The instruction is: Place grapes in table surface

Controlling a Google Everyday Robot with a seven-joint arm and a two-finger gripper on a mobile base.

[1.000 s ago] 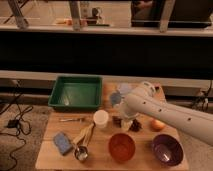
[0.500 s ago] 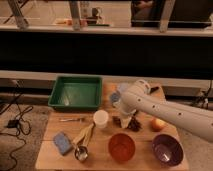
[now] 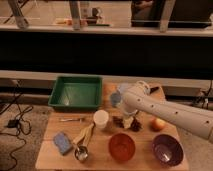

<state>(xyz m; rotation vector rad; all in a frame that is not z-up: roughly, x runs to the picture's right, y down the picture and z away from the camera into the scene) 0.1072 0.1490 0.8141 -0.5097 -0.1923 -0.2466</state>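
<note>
Nearest, on the front strip of the table surface (image 3: 55, 126), light tan wood with plank-like grain: a blue rectangular sponge (image 3: 62, 142), porous-looking; a shiny metal scoop (image 3: 81, 153); pale yellow bananas (image 3: 85, 134) laid slanted; a round glossy orange bowl (image 3: 121, 146); a round smooth purple bowl (image 3: 167, 149). Behind those, in the middle row: a thin metal utensil (image 3: 72, 119) lying flat, a white cylindrical cup (image 3: 101, 119) upright, then the grapes (image 3: 118, 121), a small dark bunch, almost black, lying on the wood just right of the cup; a round yellow-orange fruit (image 3: 158, 124) further right. Right over the grapes, the gripper (image 3: 128, 121), pointing down from a smooth white arm (image 3: 170, 115), fingers spread wide, nothing lifted; touching the bunch or not, cannot tell. Farther back, a green rectangular plastic tray (image 3: 76, 104) with raised walls at the left, a small black object (image 3: 153, 90) near the far right corner
</note>
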